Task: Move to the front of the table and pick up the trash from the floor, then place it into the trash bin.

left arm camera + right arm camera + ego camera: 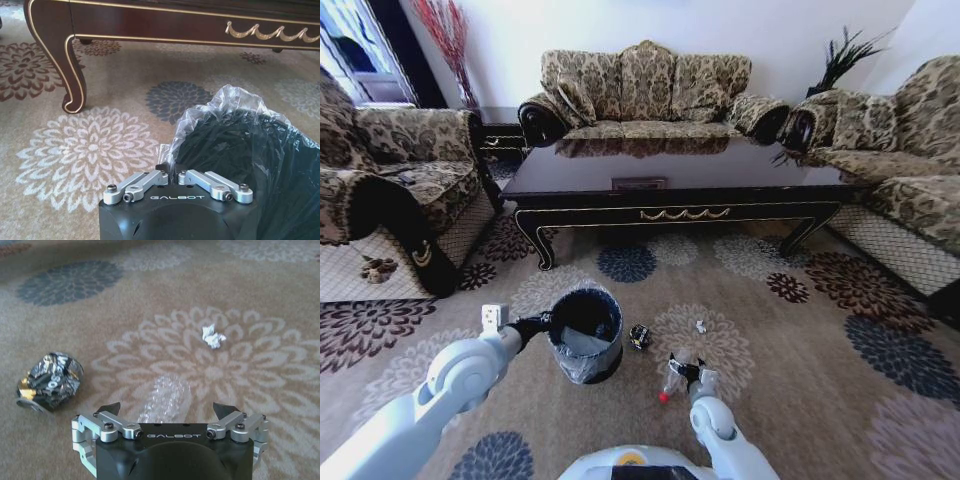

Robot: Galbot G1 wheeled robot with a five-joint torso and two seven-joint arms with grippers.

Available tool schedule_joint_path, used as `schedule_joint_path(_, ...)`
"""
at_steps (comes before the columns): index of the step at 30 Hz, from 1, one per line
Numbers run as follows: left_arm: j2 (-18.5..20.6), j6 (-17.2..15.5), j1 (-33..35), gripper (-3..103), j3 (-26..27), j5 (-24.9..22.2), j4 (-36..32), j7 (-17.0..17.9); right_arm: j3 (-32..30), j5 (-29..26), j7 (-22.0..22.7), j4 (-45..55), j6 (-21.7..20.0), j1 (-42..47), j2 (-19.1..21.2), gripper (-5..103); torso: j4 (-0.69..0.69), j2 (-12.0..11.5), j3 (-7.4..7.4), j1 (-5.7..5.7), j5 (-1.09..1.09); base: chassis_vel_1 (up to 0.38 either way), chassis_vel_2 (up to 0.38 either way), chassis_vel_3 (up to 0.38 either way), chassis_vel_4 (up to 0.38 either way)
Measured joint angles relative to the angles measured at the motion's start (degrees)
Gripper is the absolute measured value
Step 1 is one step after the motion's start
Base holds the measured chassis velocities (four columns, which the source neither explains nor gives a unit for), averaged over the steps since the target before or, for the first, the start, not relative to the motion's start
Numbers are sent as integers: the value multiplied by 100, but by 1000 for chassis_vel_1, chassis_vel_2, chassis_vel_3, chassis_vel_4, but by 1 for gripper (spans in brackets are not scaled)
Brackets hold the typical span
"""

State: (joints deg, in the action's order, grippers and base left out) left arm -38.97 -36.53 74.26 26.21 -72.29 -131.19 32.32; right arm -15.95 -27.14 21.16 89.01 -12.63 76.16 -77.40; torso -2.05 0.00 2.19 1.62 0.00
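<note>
Head view: coffee table (670, 180) runs across the upper middle of the frame, carpet (800, 350) fills the lower half. Bin (585, 335) stands left of centre on the carpet, clear bag liner over the rim.

Left gripper (542, 323) sits at the bin's left rim. Left wrist view: its jaws are pressed together on the edge of the bag (220, 107) at the rim, with the table leg (70, 65) in the upper left of that frame.

Right gripper (682, 372) is low over the carpet, lower centre of the head view, right at the plastic bottle (672, 383); its red cap (663, 397) pokes out toward the lower left. Right wrist view: the fingers (109, 408) are spread wide, with the clear bottle (165, 400) lying between them on a cream flower medallion. Can't tell if they touch it.

Other trash on the carpet: dark crushed can (639, 337) just right of the bin, at centre-left of the right wrist view (50, 381); small white scrap (701, 326) further right, upper right of centre in the right wrist view (212, 336).
</note>
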Motion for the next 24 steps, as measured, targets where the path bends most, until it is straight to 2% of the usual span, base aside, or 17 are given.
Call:
schedule_joint_path(15, -20, 9, 164, 4, 101, 32, -74, -31, 166, -2, -47, -539, 64, -131, -163, 101, 0, 0, 0, 0, 0, 0, 0, 0, 0)
schedule_joint_path(17, -12, 9, 166, 4, 122, 32, -74, -46, 184, -2, -51, -566, 51, -134, -165, 93, 0, 0, 0, 0, 0, 0, 0, 0, 0)
schedule_joint_path(18, -12, 9, 166, 4, 122, 32, -74, -46, 184, -2, -51, -566, 51, -134, -165, 93, 0, 0, 0, 0, 0, 0, 0, 0, 0)
schedule_joint_path(21, -4, 10, 157, 4, 127, 26, -73, -52, 196, -3, -71, -591, 44, -109, -160, 77, 0, 0, 0, 0, 1, 0, 0, 0, 0)
schedule_joint_path(23, -4, 10, 153, 4, 127, 26, -71, -52, 196, -2, -77, -593, 44, -100, -157, 77, 0, 0, 0, 0, 1, 0, 0, 0, 0)
schedule_joint_path(24, -4, 12, 142, 4, 121, 25, -63, -52, 196, -2, -84, -593, 44, -92, -152, 71, 0, 0, 0, 0, 0, 0, 0, 0, 0)
